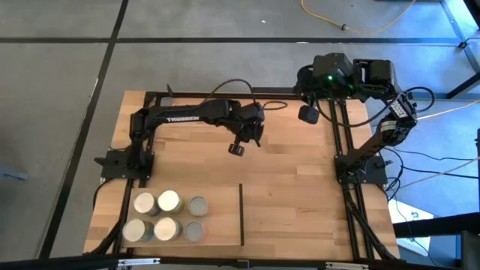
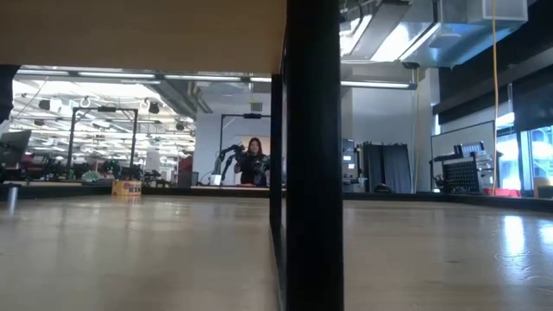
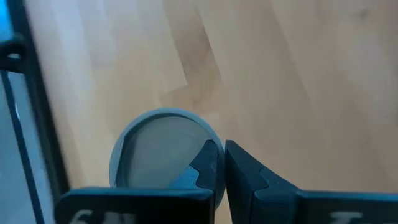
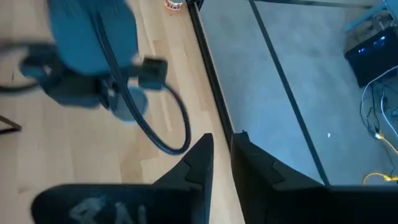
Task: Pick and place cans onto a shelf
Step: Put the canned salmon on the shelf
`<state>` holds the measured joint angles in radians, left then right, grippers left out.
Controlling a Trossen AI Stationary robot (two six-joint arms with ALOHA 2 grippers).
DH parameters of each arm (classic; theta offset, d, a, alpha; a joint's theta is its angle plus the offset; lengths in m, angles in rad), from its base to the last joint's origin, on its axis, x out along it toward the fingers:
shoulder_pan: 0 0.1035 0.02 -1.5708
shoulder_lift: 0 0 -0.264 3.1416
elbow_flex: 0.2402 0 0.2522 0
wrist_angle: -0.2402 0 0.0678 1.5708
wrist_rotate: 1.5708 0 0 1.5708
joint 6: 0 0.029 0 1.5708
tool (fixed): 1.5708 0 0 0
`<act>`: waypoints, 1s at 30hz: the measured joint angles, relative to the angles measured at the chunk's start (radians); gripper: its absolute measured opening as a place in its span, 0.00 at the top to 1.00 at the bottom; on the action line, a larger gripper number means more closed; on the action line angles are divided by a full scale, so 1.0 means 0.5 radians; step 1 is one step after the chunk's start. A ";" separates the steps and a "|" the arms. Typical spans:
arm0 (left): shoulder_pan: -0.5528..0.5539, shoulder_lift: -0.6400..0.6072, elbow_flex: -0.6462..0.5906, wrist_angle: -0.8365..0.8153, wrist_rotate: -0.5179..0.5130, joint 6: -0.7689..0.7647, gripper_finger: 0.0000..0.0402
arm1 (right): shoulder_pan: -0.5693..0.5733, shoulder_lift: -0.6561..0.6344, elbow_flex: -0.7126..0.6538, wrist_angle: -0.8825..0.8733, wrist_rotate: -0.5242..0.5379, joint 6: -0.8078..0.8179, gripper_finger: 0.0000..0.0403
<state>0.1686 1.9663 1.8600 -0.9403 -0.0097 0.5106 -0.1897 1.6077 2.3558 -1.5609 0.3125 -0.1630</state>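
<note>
High view puts the left gripper [image 1: 237,148] over the middle of the planked table, well apart from the shelf [image 1: 221,217], a smooth pale-wood panel at the near left, edged by a thin black strip [image 1: 241,214]. In the left wrist view its jaws are almost closed. The rim of a small grey-topped metal can [image 3: 158,149] lies in the narrow gap, so the can appears to be pinched by its edge. Such a thin hold could let the can swing or slip. The carry is best done slowly, with the can kept upright and lowered onto bare wood between the standing group and the strip, and the jaws opened only once its base sits flat. The right gripper [image 1: 307,114] waits at the far right corner, its fingers slightly apart with nothing between them. Eight cans can be counted. Six stand on the shelf in two rows of three [image 1: 166,216], four with cream-white tops and two with grey tops, and the seventh is the one in the left gripper; the eighth stands at the table's far left corner. There is one shelf and there are two arms.
</note>
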 joint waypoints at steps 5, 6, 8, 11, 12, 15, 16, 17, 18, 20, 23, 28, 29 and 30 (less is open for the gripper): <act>-0.101 -0.003 0.448 -0.423 -0.008 -0.113 0.99 | 0.000 -0.001 0.000 -0.005 -0.057 -0.224 0.85; -0.125 -0.005 0.525 -0.507 -0.006 -0.158 0.99 | 0.000 -0.001 0.000 -0.013 -0.113 -0.281 0.85; -0.172 -0.008 0.664 -0.665 -0.004 -0.258 0.99 | 0.000 -0.010 -0.001 -0.020 -0.277 -0.383 0.85; -0.253 -0.007 0.860 -0.890 -0.009 -0.373 0.99 | 0.010 -0.028 0.000 -0.020 -0.511 -0.464 0.85; -0.285 -0.008 0.914 -0.957 -0.009 -0.406 0.99 | 0.016 -0.031 0.000 -0.020 -0.547 -0.473 0.85; -0.398 -0.018 0.992 -1.152 -0.005 -0.504 0.99 | 0.049 -0.045 0.000 -0.020 -0.562 -0.480 0.85; -0.439 -0.050 0.958 -1.157 -0.001 -0.547 0.99 | 0.062 -0.053 0.000 -0.020 -0.562 -0.480 0.85; -0.481 -0.076 0.945 -1.199 0.008 -0.580 0.99 | 0.072 -0.059 0.000 -0.020 -0.562 -0.480 0.85; -0.531 -0.097 0.941 -1.239 0.011 -0.604 0.99 | 0.085 -0.063 0.000 -0.020 -0.562 -0.480 0.85; -0.639 -0.135 0.942 -1.260 0.014 -0.657 0.99 | 0.111 -0.074 0.000 -0.020 -0.564 -0.478 0.85; -0.806 -0.137 0.943 -1.263 0.072 -0.736 0.99 | 0.146 -0.081 0.000 -0.020 -0.566 -0.475 0.85; -1.086 -0.166 0.963 -1.241 0.206 -0.807 0.99 | 0.206 -0.092 0.000 -0.020 -0.608 -0.484 0.85; -1.145 -0.162 0.962 -1.241 0.219 -0.819 0.99 | 0.218 -0.092 0.000 -0.020 -0.632 -0.487 0.85; -1.204 -0.156 0.959 -1.242 0.219 -0.825 0.99 | 0.223 -0.092 0.000 -0.020 -0.644 -0.486 0.85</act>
<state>-0.4333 1.8882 2.3397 -1.5614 0.0999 0.0982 -0.0783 1.5616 2.3558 -1.5709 -0.0094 -0.4063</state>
